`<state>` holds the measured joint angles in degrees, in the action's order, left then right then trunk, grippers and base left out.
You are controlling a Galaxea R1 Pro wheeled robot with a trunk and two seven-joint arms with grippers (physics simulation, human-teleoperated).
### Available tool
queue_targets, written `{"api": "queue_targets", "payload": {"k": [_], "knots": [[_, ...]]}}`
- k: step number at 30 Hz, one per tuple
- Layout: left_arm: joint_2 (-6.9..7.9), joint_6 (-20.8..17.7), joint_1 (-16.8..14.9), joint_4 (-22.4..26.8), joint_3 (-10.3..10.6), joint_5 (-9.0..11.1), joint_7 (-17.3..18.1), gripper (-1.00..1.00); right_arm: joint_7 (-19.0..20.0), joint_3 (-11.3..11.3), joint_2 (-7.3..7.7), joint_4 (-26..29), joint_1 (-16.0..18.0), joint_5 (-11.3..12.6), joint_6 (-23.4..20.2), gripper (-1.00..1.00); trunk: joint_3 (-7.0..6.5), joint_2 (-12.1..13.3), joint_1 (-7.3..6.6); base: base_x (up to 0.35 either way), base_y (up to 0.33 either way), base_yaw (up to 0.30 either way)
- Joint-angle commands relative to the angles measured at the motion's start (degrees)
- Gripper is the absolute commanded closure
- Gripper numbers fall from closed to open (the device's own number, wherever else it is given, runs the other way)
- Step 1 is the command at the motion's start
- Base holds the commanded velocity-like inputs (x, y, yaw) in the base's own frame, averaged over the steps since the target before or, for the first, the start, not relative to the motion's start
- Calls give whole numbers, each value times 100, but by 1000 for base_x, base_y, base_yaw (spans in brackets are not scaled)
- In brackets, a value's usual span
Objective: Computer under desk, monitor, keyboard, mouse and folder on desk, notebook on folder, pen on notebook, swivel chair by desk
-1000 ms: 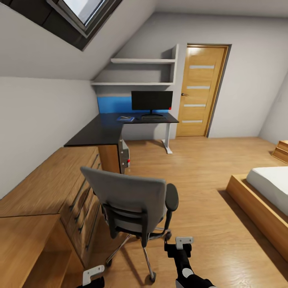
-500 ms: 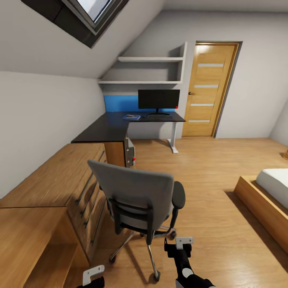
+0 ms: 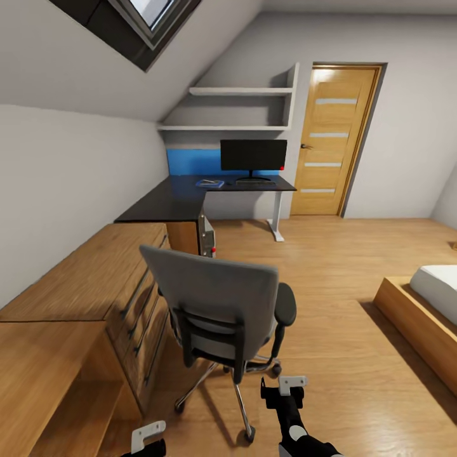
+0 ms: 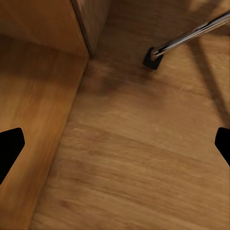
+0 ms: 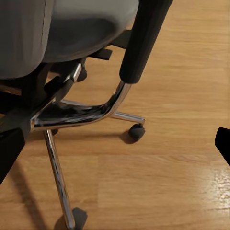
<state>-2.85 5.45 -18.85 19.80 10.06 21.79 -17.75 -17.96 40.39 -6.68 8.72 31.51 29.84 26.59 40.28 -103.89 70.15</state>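
The grey swivel chair [image 3: 216, 304] stands close in front of me with its backrest toward me, hiding the seat and anything on it. Across the room, the black L-shaped desk [image 3: 171, 202] bears the monitor [image 3: 253, 155], with the keyboard [image 3: 256, 182] in front of it and a flat blue item [image 3: 209, 183] to its left. The computer [image 3: 206, 240] stands under the desk's near end. My left gripper [image 3: 147, 437] hangs open over the floor beside a chair caster [image 4: 152, 58]. My right gripper [image 3: 289, 387] is open, low behind the chair's armrest [image 5: 141, 38].
A long wooden drawer unit [image 3: 95, 285] runs along the left wall up to the desk. A bed on a wooden platform [image 3: 419, 311] lies at the right. A closed wooden door [image 3: 330, 139] and wall shelves [image 3: 238, 92] stand at the back. Wood floor spreads between chair and bed.
The whole view has shifted as the camera turned and came slightly closer to the chair. Both grippers keep their places in the picture, still open.
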Motion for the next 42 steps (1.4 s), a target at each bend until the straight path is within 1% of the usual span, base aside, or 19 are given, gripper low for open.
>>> {"api": "queue_targets", "payload": {"k": [1, 9, 17, 42], "knots": [[3, 26, -4, -2, 49, 56, -33, -100, -32, 50, 0, -2, 4, 31, 13, -100, 24, -44, 22, 0, 0, 78], [3, 26, -4, -4, 49, 55, -34, -100, -32, 49, 0, -2, 4, 29, 13, -100, 167, -365, 198, 0, 0, 134], [3, 26, -4, -5, 50, 53, -35, -100, -32, 48, 0, -2, 4, -40, 13, -100, 311, -686, 373, 0, 0, 13], [-45, -8, -4, -11, 71, 62, -35, -100, -32, 47, 7, 3, 4, -48, 21, -100, 760, -1688, 922, 0, 0, 0]]}}
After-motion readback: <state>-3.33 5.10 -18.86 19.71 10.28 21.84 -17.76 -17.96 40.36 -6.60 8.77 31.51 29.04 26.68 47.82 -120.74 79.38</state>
